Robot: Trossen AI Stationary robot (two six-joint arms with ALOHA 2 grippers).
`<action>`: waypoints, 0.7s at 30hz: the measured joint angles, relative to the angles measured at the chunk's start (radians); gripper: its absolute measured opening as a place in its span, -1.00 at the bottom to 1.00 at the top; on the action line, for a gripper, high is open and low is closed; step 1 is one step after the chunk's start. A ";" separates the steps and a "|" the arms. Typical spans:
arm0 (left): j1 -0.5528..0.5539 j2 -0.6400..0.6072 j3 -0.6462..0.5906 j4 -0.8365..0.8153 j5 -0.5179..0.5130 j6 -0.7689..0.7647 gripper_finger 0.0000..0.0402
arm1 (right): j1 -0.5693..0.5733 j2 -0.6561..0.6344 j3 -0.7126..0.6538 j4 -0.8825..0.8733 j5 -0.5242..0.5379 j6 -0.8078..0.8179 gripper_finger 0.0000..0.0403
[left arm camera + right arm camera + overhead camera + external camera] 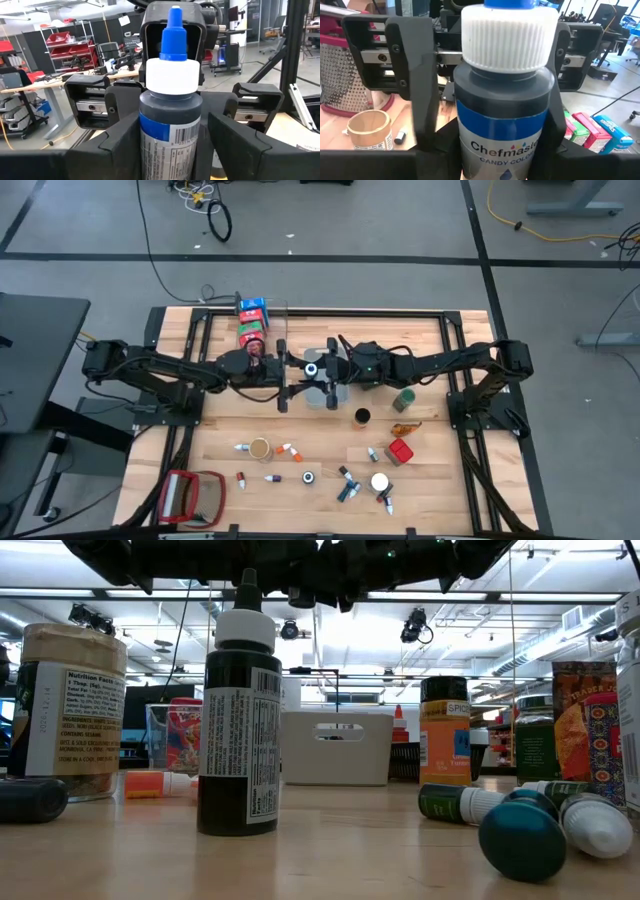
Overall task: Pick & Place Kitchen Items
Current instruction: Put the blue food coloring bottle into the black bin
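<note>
Overhead, the left gripper and right gripper meet nose to nose just above table centre, sharing a small blue-capped bottle, apparently a hand-over; cartons already sit in the clear bin at eleven o'clock, while loose items wait toward six. From the left wrist, its fingers flank the bottle, contact uncertain. From the right wrist, its fingers pinch the bottle upright, steady for transfer.
</note>
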 joint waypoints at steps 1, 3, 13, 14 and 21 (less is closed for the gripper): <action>0.000 0.000 0.000 0.000 0.000 0.000 0.11 | 0.000 0.000 0.000 0.000 0.000 0.000 -0.20; 0.001 0.000 0.000 0.006 -0.003 -0.001 0.01 | 0.000 0.000 0.000 0.002 -0.002 -0.001 -0.20; 0.001 0.000 0.000 0.006 -0.022 -0.001 -0.23 | 0.000 0.000 0.000 0.003 0.000 -0.003 -0.19; 0.001 0.001 0.000 0.005 -0.022 -0.001 -0.22 | 0.000 0.000 0.000 -0.001 0.002 0.000 -0.18; 0.001 0.001 -0.001 -0.004 -0.023 -0.001 -0.22 | 0.000 0.000 0.001 -0.027 0.019 0.036 0.01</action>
